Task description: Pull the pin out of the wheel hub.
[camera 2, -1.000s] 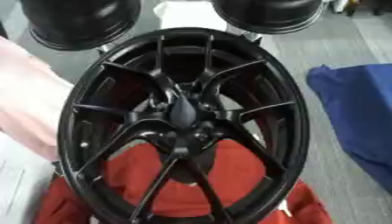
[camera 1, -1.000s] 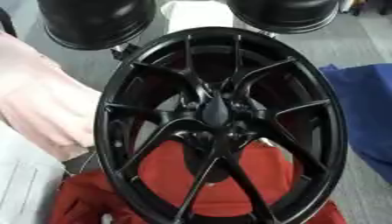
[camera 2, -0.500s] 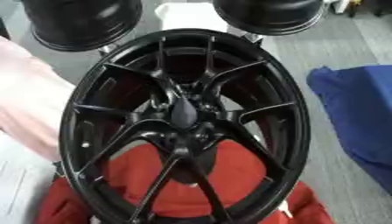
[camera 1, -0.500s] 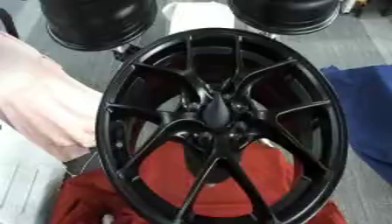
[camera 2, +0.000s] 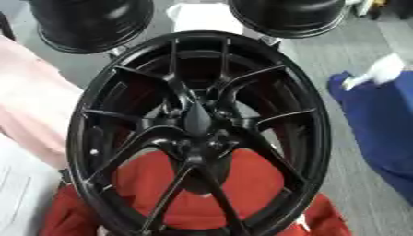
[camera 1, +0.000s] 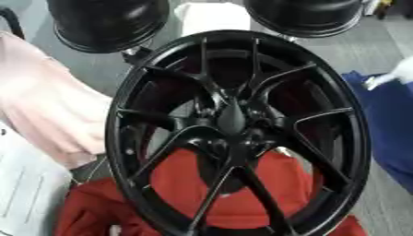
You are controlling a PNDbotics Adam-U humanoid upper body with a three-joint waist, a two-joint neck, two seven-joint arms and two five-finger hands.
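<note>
Left eye view: a pink cloth (camera 1: 44, 110) lies at my left, touching the black wheel hub (camera 1: 238, 133) that fills the centre over red cloth (camera 1: 181, 184); blue fabric (camera 1: 395, 129) sits right. One of my hands shows, and I cannot make out the pin
</note>
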